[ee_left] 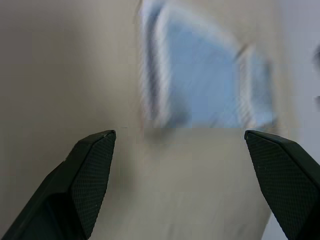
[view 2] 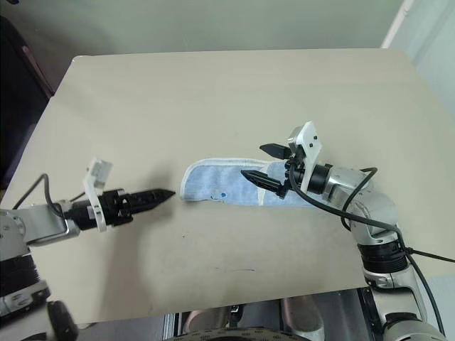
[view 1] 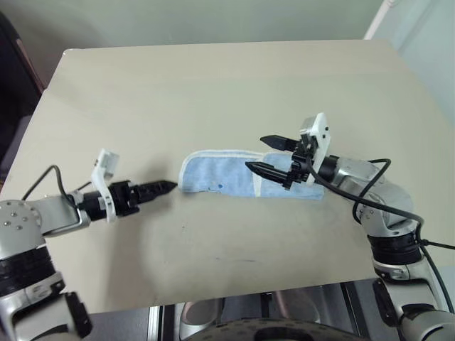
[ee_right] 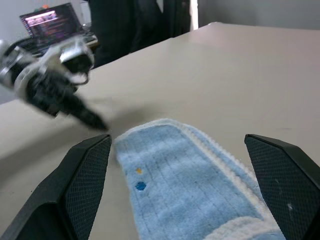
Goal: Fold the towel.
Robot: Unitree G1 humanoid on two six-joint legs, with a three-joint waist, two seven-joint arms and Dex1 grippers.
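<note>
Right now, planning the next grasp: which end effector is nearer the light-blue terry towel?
Left. The right end effector hangs open over the light-blue terry towel's right part; the left end effector, open, sits just off its left end, apart.

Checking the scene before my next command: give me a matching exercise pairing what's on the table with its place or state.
Column one:
1. towel
2. left pincer
3. right pincer
4. table

Column two:
A. open, above the towel's end
B. beige, bearing the towel
C. folded into a long strip, lying flat
D. open, beside the towel's rounded end, apart from it

Pairs: 1-C, 2-D, 3-A, 4-B
</note>
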